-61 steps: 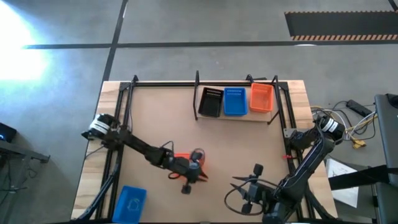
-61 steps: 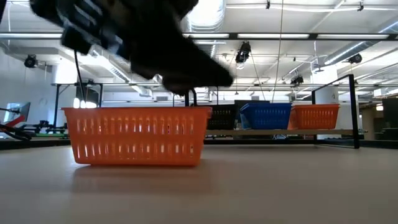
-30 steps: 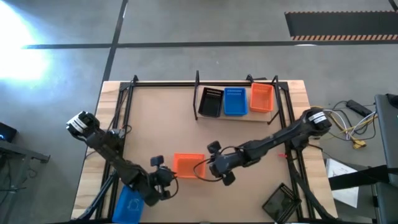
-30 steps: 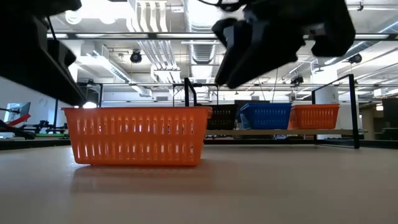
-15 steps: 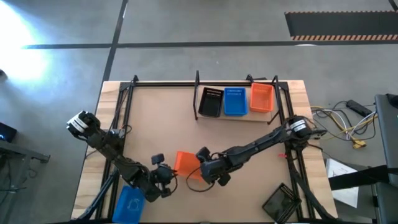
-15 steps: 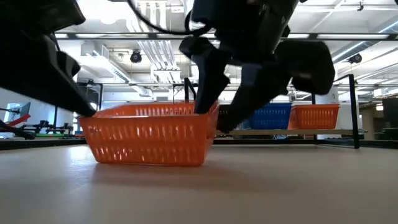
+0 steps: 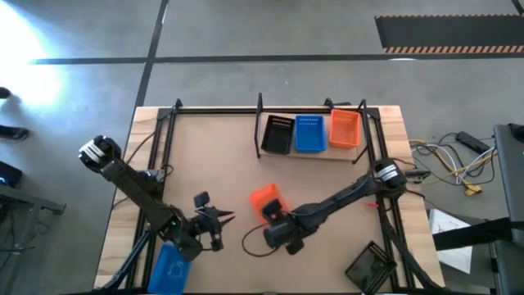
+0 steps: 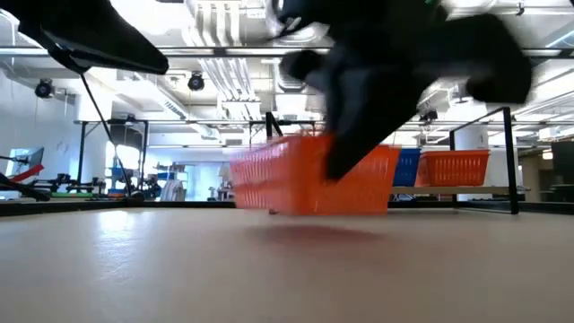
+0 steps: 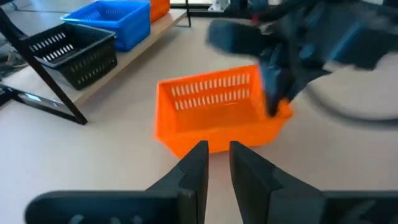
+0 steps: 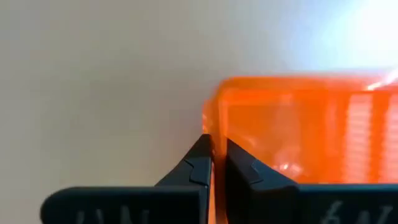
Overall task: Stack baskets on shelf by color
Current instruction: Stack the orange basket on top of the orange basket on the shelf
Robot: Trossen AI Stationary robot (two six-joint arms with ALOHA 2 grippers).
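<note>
An orange basket (image 7: 264, 197) (image 9: 211, 118) hangs low over the table's middle, with my right gripper (image 7: 275, 218) (image 10: 217, 158) shut on it. To its left, my left gripper (image 7: 221, 218) (image 9: 219, 163) points at the basket from a short way off. Its fingers are open only by a narrow gap, with nothing between them. The shelf (image 7: 336, 154) at the far edge carries a black basket (image 7: 277, 133), a blue basket (image 7: 309, 133) and an orange basket (image 7: 345, 129) side by side. My right gripper pinches one short end wall of the orange basket at its rim (image 10: 213, 132), one finger inside and one outside. The fingers slant down from the table's right. In the low view the basket (image 8: 305, 184) is tilted, held end higher, with a shadow beneath it.
Another blue basket (image 7: 170, 266) lies at the near left corner beside my left arm. A black basket (image 7: 372, 266) lies at the near right corner. Black frame posts (image 7: 168, 131) stand along the table's sides.
My right gripper has reached in from the right, opened over the orange basket's end and shut on that wall. It tipped the basket up, turned it, and carried it toward the table's right and far edge. My left gripper has risen a little and drawn back to the left from over the basket.
</note>
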